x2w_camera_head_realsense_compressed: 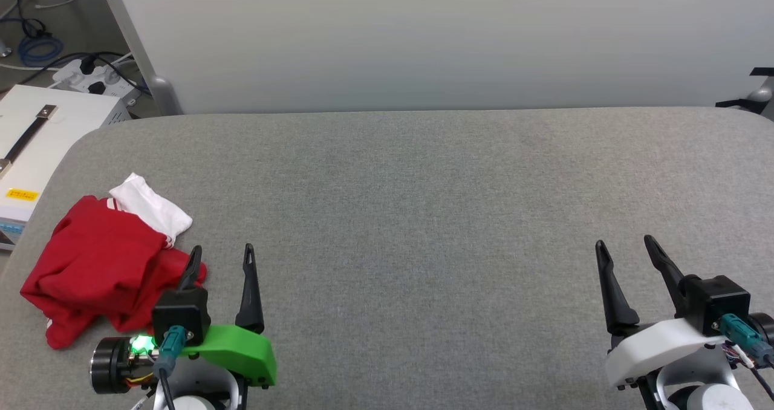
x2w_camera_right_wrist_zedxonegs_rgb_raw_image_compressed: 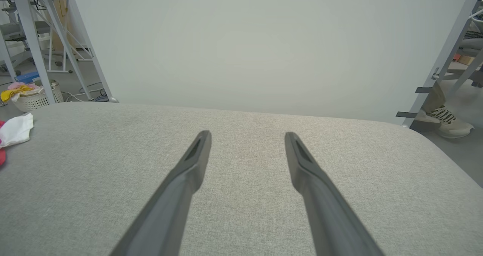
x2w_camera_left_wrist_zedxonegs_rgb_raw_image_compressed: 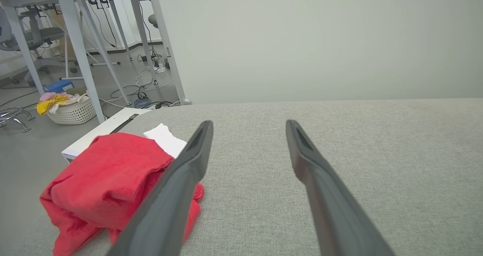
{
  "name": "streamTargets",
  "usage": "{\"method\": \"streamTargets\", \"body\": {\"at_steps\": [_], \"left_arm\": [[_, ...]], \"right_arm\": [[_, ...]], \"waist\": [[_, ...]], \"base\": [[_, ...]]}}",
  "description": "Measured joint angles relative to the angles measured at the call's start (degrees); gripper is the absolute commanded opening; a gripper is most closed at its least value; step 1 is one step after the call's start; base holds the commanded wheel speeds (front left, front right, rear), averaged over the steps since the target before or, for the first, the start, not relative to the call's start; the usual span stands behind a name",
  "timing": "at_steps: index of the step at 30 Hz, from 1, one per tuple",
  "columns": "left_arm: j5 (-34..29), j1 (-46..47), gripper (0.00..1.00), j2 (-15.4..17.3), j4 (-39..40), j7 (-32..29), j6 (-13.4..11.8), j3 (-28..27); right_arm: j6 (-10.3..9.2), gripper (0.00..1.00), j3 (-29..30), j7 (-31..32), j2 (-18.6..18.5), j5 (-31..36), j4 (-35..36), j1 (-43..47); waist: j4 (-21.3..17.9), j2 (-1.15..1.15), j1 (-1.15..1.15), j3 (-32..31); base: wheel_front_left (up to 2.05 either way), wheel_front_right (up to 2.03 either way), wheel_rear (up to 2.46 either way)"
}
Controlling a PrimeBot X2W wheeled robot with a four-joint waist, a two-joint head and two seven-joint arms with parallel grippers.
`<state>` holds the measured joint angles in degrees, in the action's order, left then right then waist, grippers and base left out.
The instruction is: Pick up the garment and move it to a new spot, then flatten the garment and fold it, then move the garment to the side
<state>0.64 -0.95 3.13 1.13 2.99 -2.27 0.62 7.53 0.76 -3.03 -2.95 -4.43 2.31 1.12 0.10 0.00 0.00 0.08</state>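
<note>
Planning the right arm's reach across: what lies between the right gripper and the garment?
In the head view, mostly bare grey table, then the open left gripper at the edge of the garment.

Bright, even, diffuse light, faint soft shadows, sharp focus (wide-angle bending at both wrist views' edges)

Robotics lab, floor cables (x2w_camera_head_realsense_compressed: pixel 37 47), power strip (x2w_camera_head_realsense_compressed: pixel 91 80), metal-frame tables (x2w_camera_left_wrist_zedxonegs_rgb_raw_image_compressed: pixel 75 40)

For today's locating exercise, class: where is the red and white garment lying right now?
In the head view the garment lies crumpled at the near left of the grey table, close to its left edge, just left of the left gripper.
</note>
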Motion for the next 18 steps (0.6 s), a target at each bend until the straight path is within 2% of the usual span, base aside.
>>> {"method": "streamTargets", "body": {"at_steps": [18], "left_arm": [[0.00,-0.52,1.00,0.00,0.74,2.10,-0.57,0.81]], "right_arm": [[0.00,1.00,0.05,-2.09,0.00,-2.45,0.92,1.08]], "waist": [[0.24,0.00,0.00,-0.09]], "base": [[0.00,0.00,0.00]]}}
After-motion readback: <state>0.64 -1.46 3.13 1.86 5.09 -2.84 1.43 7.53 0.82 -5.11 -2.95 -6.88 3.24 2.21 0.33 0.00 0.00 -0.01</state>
